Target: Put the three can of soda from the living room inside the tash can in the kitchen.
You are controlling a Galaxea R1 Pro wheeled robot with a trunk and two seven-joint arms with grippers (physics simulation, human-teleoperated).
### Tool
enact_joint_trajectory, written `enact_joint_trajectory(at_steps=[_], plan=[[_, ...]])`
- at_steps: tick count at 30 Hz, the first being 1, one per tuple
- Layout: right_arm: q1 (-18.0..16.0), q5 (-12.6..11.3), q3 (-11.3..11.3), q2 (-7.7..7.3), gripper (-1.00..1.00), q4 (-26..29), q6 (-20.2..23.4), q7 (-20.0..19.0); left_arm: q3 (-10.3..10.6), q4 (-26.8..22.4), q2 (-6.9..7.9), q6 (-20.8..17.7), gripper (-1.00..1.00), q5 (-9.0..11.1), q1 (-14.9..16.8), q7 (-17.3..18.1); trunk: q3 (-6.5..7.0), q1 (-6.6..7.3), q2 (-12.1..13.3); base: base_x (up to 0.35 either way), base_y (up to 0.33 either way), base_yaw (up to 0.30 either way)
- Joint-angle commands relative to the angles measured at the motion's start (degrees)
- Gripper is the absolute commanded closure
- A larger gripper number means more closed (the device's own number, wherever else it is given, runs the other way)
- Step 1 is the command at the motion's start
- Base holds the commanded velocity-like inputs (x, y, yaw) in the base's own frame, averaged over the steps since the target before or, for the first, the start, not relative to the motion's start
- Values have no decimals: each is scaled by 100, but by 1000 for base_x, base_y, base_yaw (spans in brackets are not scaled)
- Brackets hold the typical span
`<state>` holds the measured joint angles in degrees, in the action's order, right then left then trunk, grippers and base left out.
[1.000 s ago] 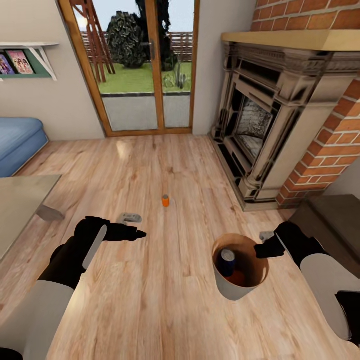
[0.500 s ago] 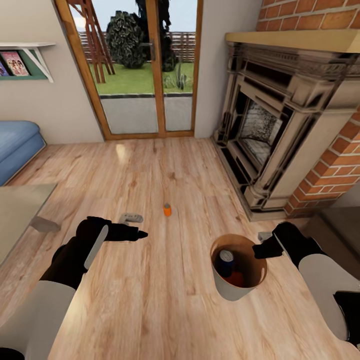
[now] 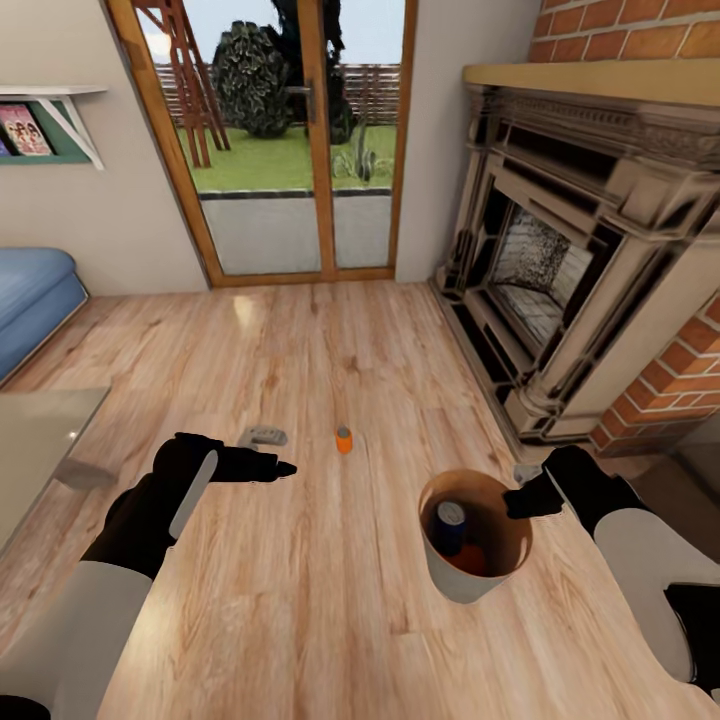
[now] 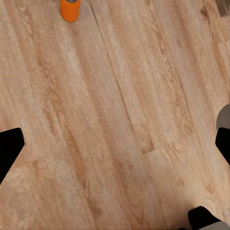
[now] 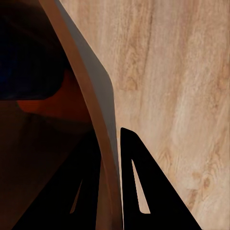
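The last orange can (image 3: 344, 439) stands upright on the floor, just beyond the empty, open left tool (image 3: 268, 466) and nearer it than the right tool (image 3: 522, 498), which pinches the bin (image 3: 452, 580) rim holding two cans.

1 can (image 3: 344, 439) on floor btwn claws, 2 cans in bin (image 3: 453, 580) at right

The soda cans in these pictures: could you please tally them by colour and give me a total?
Orange-red soda cans: 2, one standing on the floor, one lying low inside the trash can
Dark blue soda cans: 1, inside the trash can
Total: 3
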<state>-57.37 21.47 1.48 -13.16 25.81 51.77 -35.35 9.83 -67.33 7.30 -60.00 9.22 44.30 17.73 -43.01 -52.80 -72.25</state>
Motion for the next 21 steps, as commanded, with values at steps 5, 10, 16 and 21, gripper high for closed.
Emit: enact_joint_trajectory(at_steps=[5,10,16,21], plan=[[-2,-125,-12,25,100,0,44,-18,1,0,0,0,-100,7,-9,1,1,0,0,319,116,0],[-2,-125,-15,25,100,2,44,-17,1,0,0,0,-100,9,-22,-3,1,0,0,322,59,0],[-2,-118,-12,29,100,3,44,-16,1,0,0,0,-100,10,-26,0,1,0,0,325,13,0],[-1,-118,-14,27,100,3,44,-16,1,0,0,0,-100,3,-27,-3,1,0,0,326,3,0]])
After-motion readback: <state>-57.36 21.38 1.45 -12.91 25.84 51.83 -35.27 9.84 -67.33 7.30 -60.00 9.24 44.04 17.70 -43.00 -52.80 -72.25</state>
